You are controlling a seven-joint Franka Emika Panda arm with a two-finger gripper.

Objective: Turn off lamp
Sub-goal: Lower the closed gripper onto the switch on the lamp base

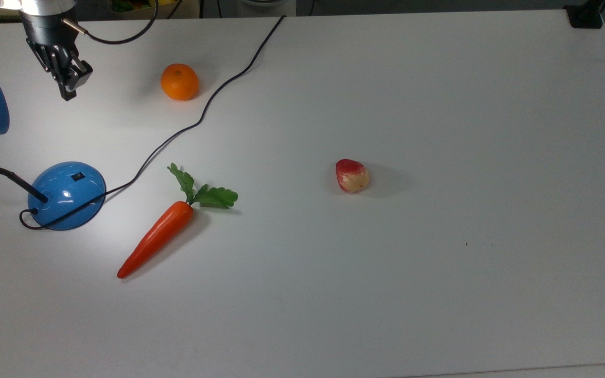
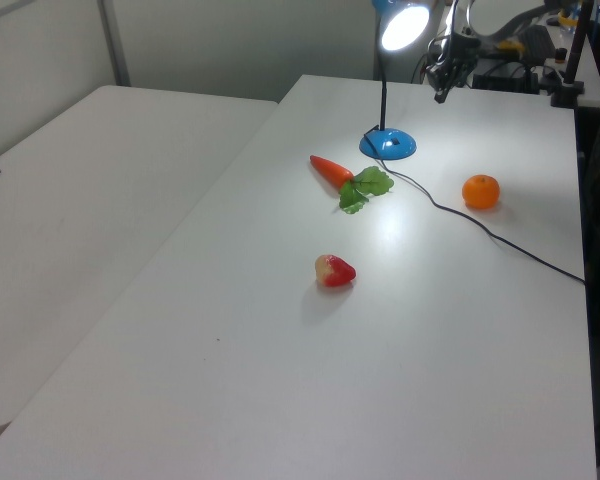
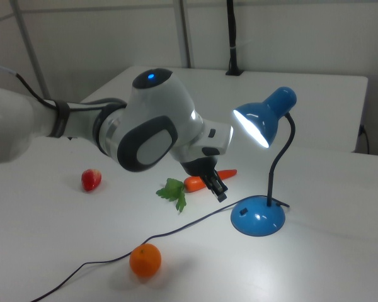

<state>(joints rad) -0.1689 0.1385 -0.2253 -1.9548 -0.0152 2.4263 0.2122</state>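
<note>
the approach is under way: the closed fingers [image 1: 67,88] hang above the counter [image 1: 439,289], the lit lamp [image 1: 66,194] below them in the top view, its black switch [image 1: 77,177] awaiting a press.

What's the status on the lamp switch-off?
Gripper shut, in the air above the table, apart from the lamp. Lamp lit, switch untouched. Orange beside the gripper, off the path to the base.
</note>
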